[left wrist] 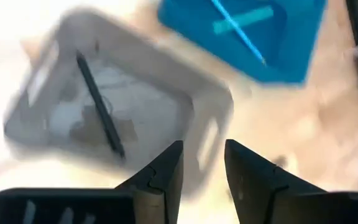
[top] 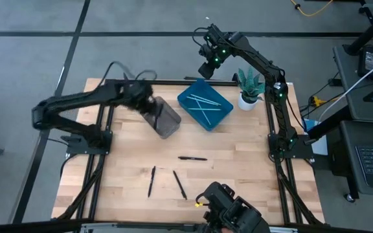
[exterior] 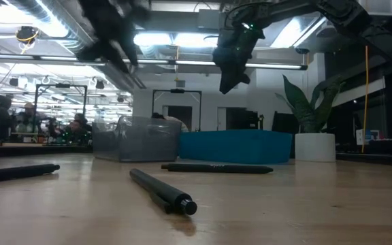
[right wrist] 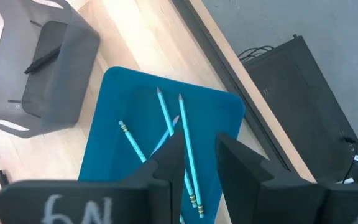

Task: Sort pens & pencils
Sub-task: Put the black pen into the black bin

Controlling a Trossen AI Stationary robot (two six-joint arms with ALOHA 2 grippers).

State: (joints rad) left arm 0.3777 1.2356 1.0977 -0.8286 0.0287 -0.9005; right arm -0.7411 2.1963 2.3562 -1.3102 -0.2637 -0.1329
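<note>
We count three black sticks still loose on the table (top: 238, 155): one lying crosswise near the middle (top: 192, 158), and two nearer the front edge, one to the left (top: 151, 180) and one just right of it (top: 179, 184), all apart from each other. The light blue sticks (top: 204, 103) already lie crossed in the blue tray (top: 220, 115) at the back of the table; the right wrist view shows at least four there. One black stick (left wrist: 100, 104) lies inside the grey bin (top: 168, 124), which sits just left of the blue tray. We judge the sort to be past its midpoint: the blue group appears complete, and the black group has one stick placed with three left to collect. The left gripper (left wrist: 202, 163) hangs above the grey bin with its fingers apart and nothing between them. The right gripper (right wrist: 194, 152) hovers above the far edge of the blue tray, fingers partly apart and holding nothing. A potted plant (top: 250, 87) stands to the right of the blue tray, clear of the remaining work.
</note>
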